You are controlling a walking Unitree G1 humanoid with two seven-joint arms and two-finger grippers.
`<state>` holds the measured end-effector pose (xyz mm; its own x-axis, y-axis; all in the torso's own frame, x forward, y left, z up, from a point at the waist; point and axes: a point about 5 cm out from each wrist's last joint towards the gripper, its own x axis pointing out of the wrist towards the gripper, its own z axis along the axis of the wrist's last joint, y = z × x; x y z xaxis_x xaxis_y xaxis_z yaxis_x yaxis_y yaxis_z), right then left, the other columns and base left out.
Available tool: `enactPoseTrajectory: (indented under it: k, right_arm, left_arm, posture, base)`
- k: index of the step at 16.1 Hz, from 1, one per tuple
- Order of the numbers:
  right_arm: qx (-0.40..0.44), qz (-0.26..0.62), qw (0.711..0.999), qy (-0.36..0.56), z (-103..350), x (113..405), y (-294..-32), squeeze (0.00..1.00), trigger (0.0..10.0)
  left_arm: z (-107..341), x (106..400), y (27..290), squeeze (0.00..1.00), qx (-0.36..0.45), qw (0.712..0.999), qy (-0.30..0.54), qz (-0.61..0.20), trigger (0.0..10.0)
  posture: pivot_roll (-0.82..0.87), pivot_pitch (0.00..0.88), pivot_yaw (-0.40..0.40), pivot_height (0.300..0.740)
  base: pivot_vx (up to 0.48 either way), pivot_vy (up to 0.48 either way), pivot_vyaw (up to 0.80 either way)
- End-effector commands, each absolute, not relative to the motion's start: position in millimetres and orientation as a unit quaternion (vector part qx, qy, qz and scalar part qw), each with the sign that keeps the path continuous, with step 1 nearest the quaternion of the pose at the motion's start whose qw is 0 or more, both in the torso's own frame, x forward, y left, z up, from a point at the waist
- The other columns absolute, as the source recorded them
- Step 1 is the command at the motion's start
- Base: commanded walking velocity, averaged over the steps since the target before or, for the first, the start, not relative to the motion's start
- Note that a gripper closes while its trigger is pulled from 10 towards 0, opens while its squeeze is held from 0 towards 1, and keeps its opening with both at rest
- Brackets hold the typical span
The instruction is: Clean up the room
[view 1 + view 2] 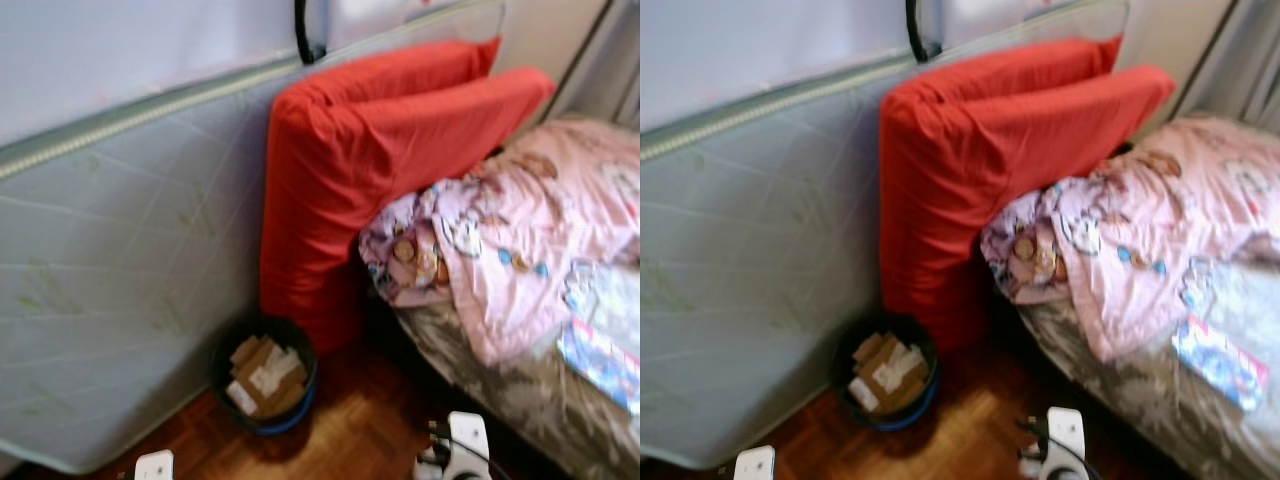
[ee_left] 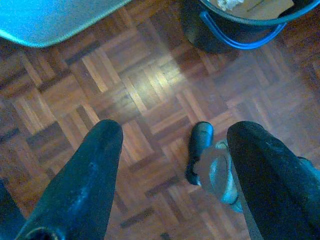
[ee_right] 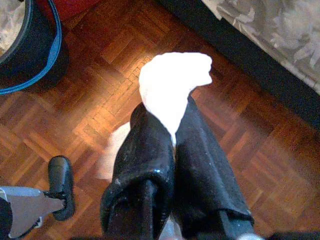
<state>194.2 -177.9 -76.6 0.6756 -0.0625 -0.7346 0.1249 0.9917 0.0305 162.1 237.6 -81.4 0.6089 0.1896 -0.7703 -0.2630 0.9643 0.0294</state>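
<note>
My right gripper [image 3: 172,112] is shut on a crumpled white tissue [image 3: 172,85], which sticks out past the fingertips above the parquet floor [image 3: 260,165]. A dark waste bin [image 1: 263,375] with a blue handle stands on the floor against the red cushions and holds cardboard and paper scraps. In the right wrist view the bin [image 3: 30,50] lies off to one side of the tissue, a short way away. My left gripper [image 2: 175,145] hangs open over bare parquet with nothing between its fingers, and the bin [image 2: 240,25] is just beyond it.
A grey mattress [image 1: 110,270] leans on the wall at left, with two red cushions [image 1: 370,170] propped beside it. The bed [image 1: 520,400] at right carries a rumpled pink blanket [image 1: 510,240] and a colourful booklet [image 1: 600,360]. A pale patch [image 3: 112,150] lies on the floor under the right gripper.
</note>
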Motion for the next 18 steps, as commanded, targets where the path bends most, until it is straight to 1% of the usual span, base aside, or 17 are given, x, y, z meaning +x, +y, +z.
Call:
enactPoseTrajectory:
  k: [1,3,6,11,13,15,18]
  right_arm:
    - [0.041,-0.058,0.909,0.41,-81,187,-178,0.0,10.0]
    - [0.041,-0.051,0.91,0.408,-81,188,-164,0.0,10.0]
    - [0.04,-0.046,0.912,0.406,-78,196,-157,0.0,10.0]
    - [0.029,-0.044,0.913,0.404,-73,205,-160,0.0,10.0]
    - [0.025,-0.04,0.913,0.404,-75,202,-162,0.0,10.0]
    - [0.025,-0.036,0.911,0.41,-80,190,-166,0.0,10.0]
    - [0.023,-0.033,0.908,0.417,-82,186,-165,0.0,10.0]
  left_arm:
    - [-85,157,235,0.0,-0.041,0.891,0.437,0.121,10.0]
    - [-85,157,235,0.0,-0.042,0.891,0.436,0.121,10.0]
    - [-85,157,234,0.0,-0.04,0.891,0.437,0.119,10.0]
    - [-85,157,233,0.0,-0.044,0.892,0.435,0.118,10.0]
    - [-85,157,233,0.0,-0.048,0.894,0.431,0.116,10.0]
    - [-85,157,233,0.0,-0.047,0.893,0.432,0.114,10.0]
    - [-85,157,234,0.0,-0.045,0.893,0.435,0.111,10.0]
  posture:
    - [0.07,0.086,0.013,0.74]
    - [0.07,0.082,0.01,0.74]
    - [0.07,0.085,0.003,0.74]
    - [0.06,0.078,0.006,0.74]
    - [0.06,0.071,0.008,0.74]
    - [0.06,0.064,0.011,0.74]
    - [0.06,0.054,0.013,0.74]
  base:
    - [0.0,0.412,0.0]
    - [0.0,0.411,0.0]
    - [0.0,0.0,0.0]
    - [0.0,0.0,0.0]
    - [0.0,0.0,0.0]
    - [0.0,0.0,0.66]
    - [0.0,0.0,0.8]
